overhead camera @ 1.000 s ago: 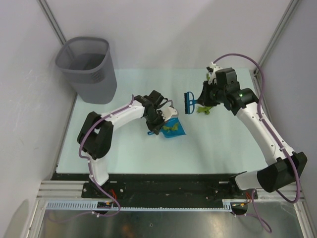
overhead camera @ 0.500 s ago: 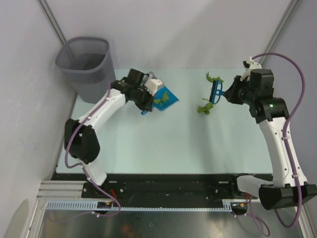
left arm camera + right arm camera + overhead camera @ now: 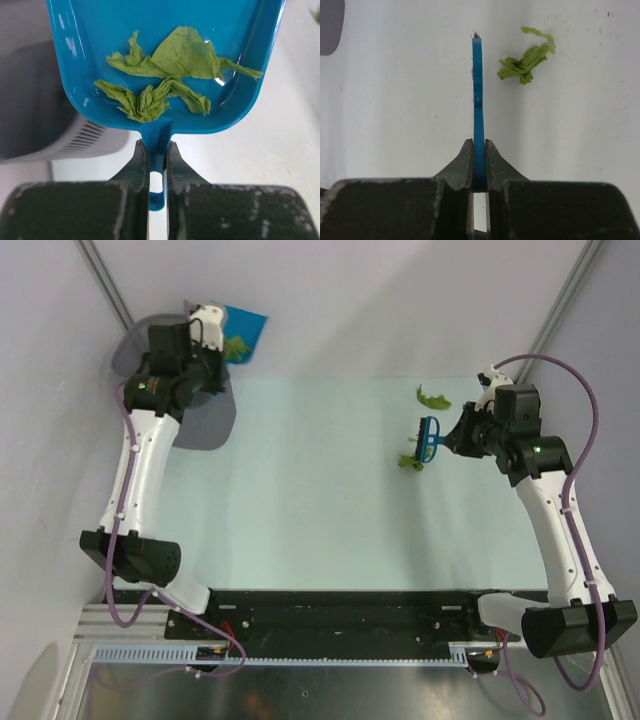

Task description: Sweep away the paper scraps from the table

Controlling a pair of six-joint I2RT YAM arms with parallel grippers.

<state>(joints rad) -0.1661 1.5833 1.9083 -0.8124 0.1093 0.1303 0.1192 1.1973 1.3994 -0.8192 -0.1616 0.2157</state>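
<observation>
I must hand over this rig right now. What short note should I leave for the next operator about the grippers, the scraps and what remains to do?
The left gripper is shut on the handle of the blue dustpan, held raised next to the grey wastebasket.
The right gripper is shut on the blue brush, above the right part of the table.
Several paper scraps lie in the dustpan, not yet emptied. Two more lie on the table, one on the near side of the brush and one beyond it.
Done: one batch collected.
Left: tip the dustpan into the wastebasket, then sweep up those two.
</observation>
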